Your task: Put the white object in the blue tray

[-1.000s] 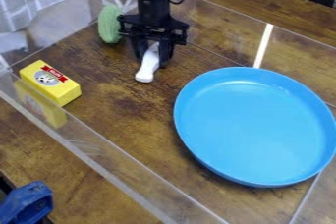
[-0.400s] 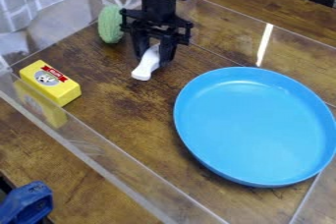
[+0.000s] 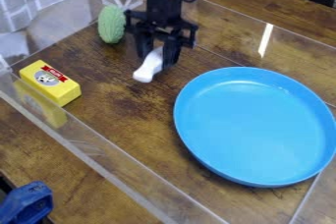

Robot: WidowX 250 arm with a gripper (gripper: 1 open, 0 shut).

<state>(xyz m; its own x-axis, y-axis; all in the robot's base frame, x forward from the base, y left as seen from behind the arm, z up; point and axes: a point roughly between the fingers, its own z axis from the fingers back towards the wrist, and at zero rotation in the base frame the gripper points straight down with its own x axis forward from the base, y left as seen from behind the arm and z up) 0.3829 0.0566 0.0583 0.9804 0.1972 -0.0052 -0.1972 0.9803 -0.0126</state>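
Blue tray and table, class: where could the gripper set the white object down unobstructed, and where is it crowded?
Bare: the whole blue tray interior, and the tabletop between yellow box and tray. Crowded: the back corner, where gripper, white object and green object cluster.

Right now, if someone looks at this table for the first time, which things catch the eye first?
The big blue tray on the right dominates the wooden table, and nothing lies in it. At the back, the black pincer points down and grips the white object by its upper end. A yellow box sits at the left edge, a green oval object behind.
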